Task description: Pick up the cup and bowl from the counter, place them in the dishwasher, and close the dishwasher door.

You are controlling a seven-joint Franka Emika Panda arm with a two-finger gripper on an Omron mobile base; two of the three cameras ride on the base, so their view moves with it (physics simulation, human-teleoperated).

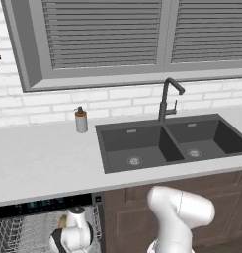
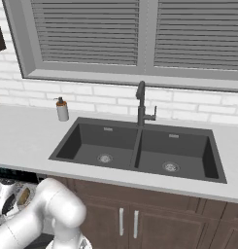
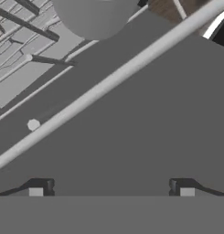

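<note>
Two fingertips of the end effector [image 3: 111, 189] stand wide apart, nothing between them, hovering just over the dishwasher door [image 3: 145, 137] by the wire rack's rim; a stance that suits pushing the door shut. Dishwasher [image 1: 43, 203]: open under the bench [image 1: 43, 158], wire rack [image 1: 23, 232] showing. Bowl [image 2: 24, 195]: brown, apparently in the rack. Cup: not identifiable. Bench also carries soap dispenser [image 1: 81, 120] and double sink [image 1: 167, 141].
</note>
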